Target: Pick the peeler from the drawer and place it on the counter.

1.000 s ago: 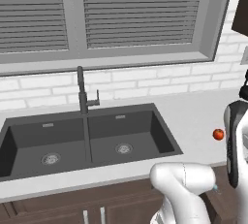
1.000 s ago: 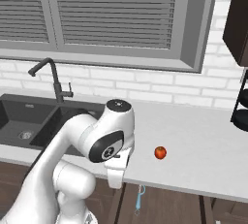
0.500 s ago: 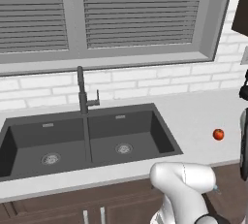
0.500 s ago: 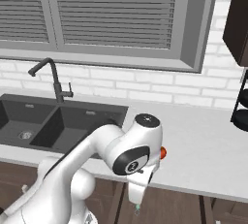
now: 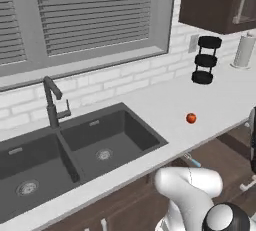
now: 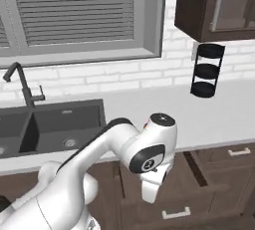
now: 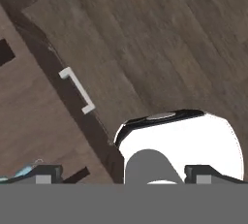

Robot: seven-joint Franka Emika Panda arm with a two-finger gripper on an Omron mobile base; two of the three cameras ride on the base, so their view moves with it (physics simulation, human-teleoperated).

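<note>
Just a slender pale-blue peeler [image 5: 192, 161] lies in the brown drawer [image 5: 220, 160].

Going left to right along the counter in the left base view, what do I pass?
Faucet → dark double sink → small red fruit → black three-tier stand → pale upright cylinder at the far right.

The white arm folds forward from the base, its round dark-jointed wrist turned down in front, hand pointing at the floor. The gripper [image 7: 122, 173] hangs with its two dark fingertips [image 7: 46, 172] spread wide apart, nothing between them.
</note>
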